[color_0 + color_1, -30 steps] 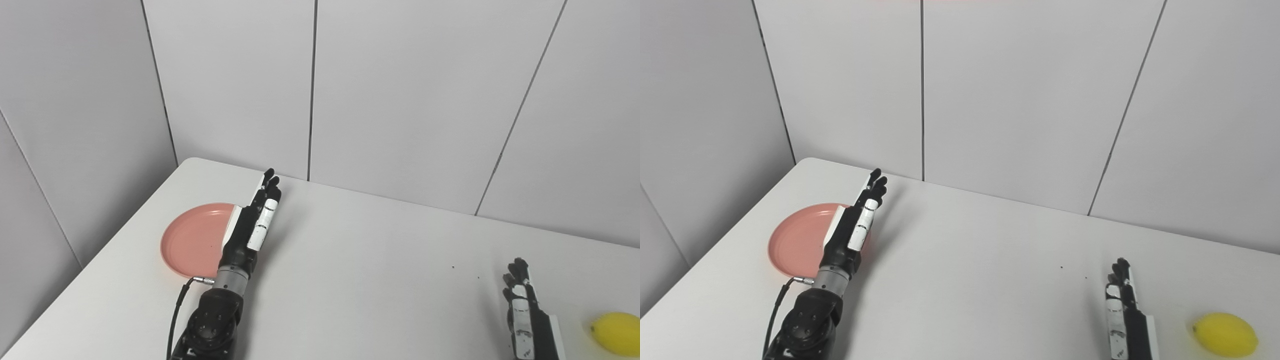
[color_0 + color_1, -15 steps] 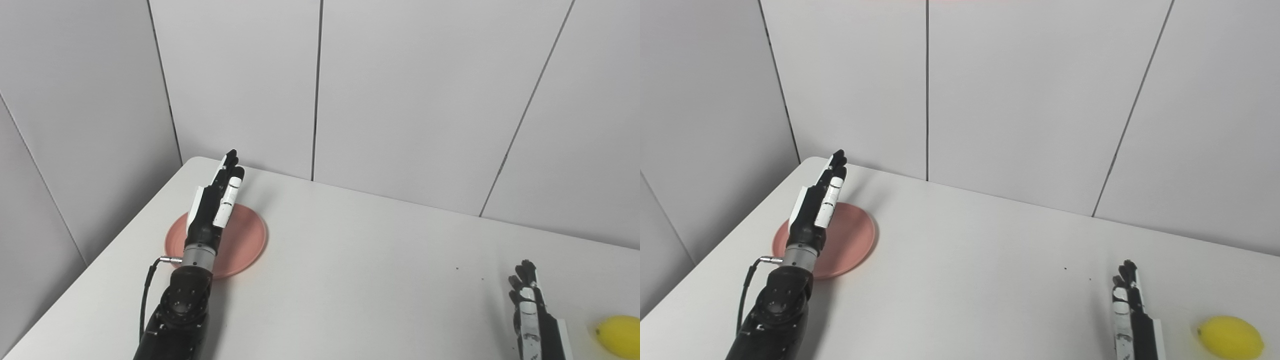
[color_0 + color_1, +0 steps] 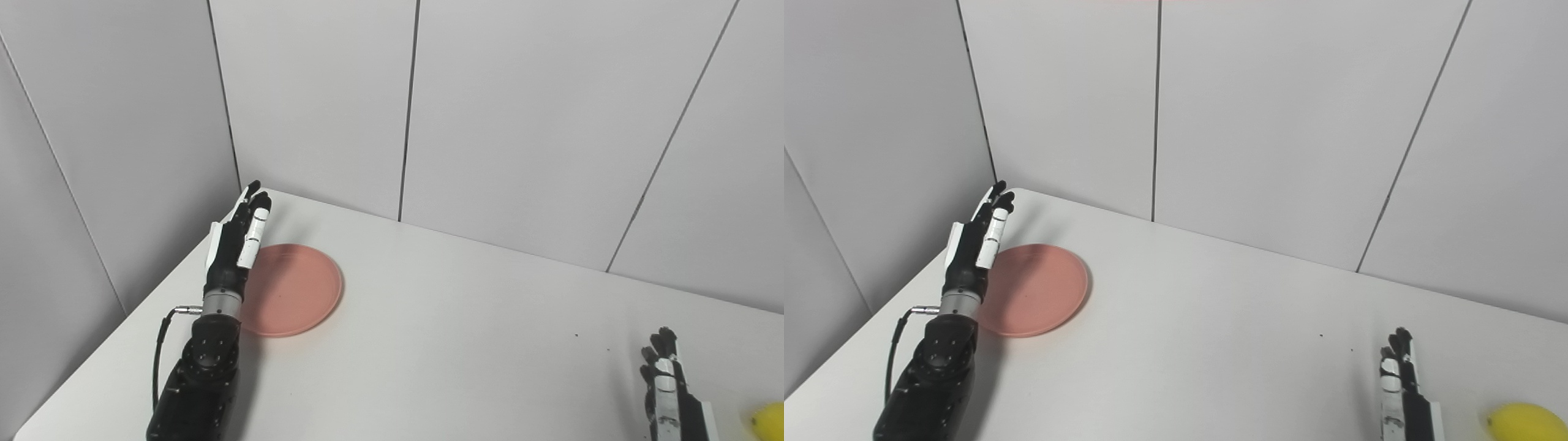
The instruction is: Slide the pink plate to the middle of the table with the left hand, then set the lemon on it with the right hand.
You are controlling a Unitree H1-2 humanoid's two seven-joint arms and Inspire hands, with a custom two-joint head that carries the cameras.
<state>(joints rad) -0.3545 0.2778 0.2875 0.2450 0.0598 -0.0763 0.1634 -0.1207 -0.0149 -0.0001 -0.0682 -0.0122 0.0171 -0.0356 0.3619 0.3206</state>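
Salmon-pink plate (image 3: 297, 290) just right of the black-and-white left robot hand (image 3: 236, 245); yellow lemon (image 3: 1522, 421) right of the black-and-white right robot hand (image 3: 1402, 386); plain white desk (image 3: 459, 343).

The desk (image 3: 441, 343) is showing a smooth, matt white surface. The pink plate (image 3: 294, 288) is looking like matt, smooth plastic. The left robot hand (image 3: 236, 245) is showing black and white hard plastic above a metal wrist ring. The lemon (image 3: 1522, 421) is looking slightly glossy.

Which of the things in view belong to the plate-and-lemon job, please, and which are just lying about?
Part of the job:
pink plate
lemon
left hand, open, at the plate's left edge
right hand, open, beside the lemon
table

Lying about:
a few dark specks on the table
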